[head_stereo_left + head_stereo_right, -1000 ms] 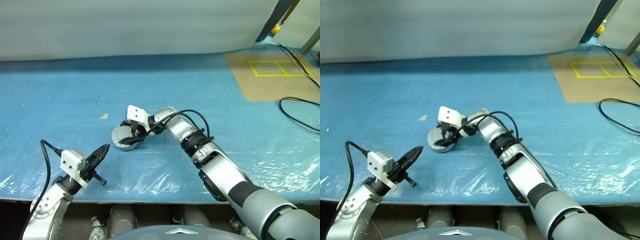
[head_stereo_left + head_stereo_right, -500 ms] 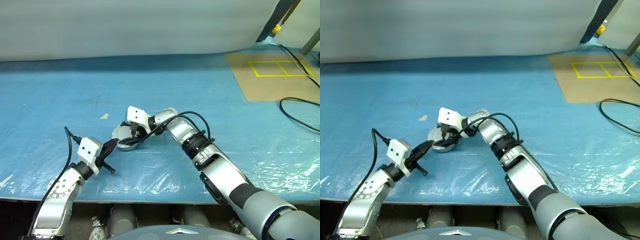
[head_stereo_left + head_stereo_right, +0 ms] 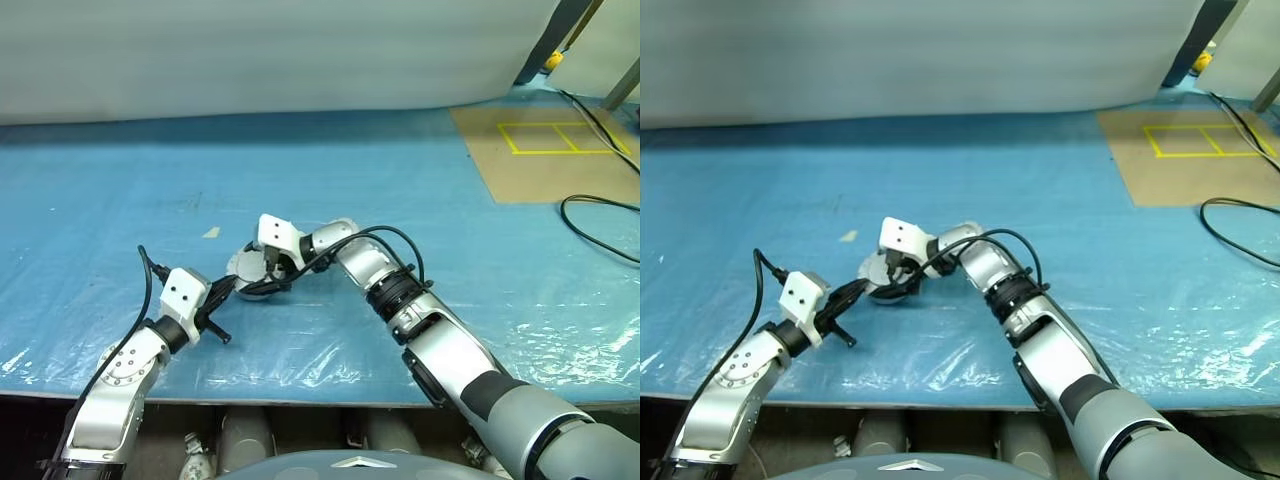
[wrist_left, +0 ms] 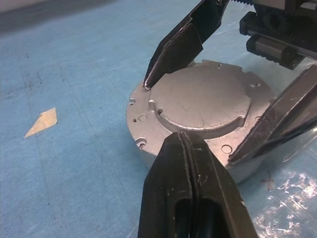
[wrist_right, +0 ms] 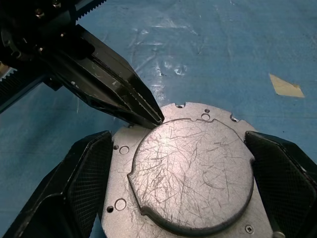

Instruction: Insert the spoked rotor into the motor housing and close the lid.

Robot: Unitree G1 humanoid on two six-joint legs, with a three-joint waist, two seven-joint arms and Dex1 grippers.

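Observation:
The lid (image 5: 193, 173) lies flat on the blue table, plain silver-grey face up, capping the motor housing (image 4: 148, 153). The housing's windings are covered. The spoked rotor is hidden. My right gripper (image 5: 178, 139) reaches in from the right and stands open, one finger on each side of the disc (image 3: 250, 272). Whether its pads (image 5: 86, 183) touch the rim I cannot tell. My left gripper (image 4: 181, 136) is shut with nothing in it. Its tip rests at the raised edge of the lid, on the disc's near-left side (image 3: 232, 285).
A small tan scrap (image 3: 209, 232) lies on the blue plastic sheet just left of the disc. At the back right are a brown board (image 3: 540, 160) with a yellow rectangle and a black cable (image 3: 600, 215). The table's front edge runs close below my arms.
My left arm has swung forward and to the right, bringing its shut tip from the table's front left up to the lid's edge. The right arm has stayed over the disc.

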